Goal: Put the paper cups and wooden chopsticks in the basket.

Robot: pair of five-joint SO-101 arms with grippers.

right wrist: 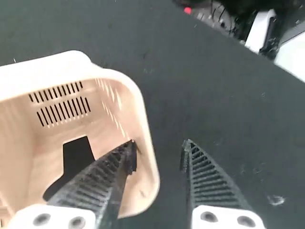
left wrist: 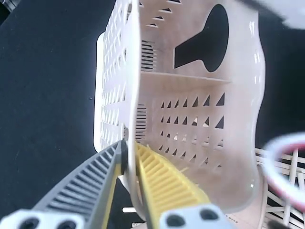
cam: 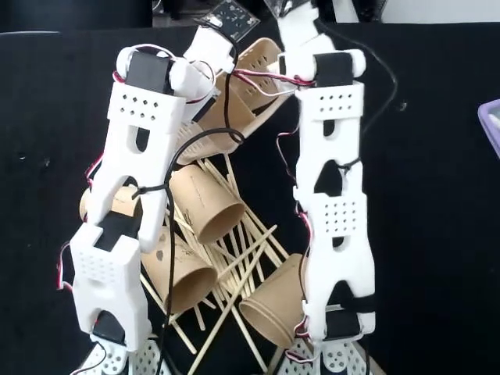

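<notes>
Left jaws are clamped shut on the side wall of the basket [left wrist: 190, 119], up at the far end of the table [cam: 437, 234]. Right jaws are partly open with nothing in them, one jaw over the basket's rim and the other out over the table. The paper cups [cam: 207, 201] and wooden chopsticks [cam: 238, 266] lie in a messy heap on the table between the arms, nearer their bases.

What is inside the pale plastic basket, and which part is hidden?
Inside the pale perforated plastic basket, only its bare slotted walls and handle cut-out show. The grey and yellow fingers of the left gripper cover one corner, so that part cannot be judged.
</notes>
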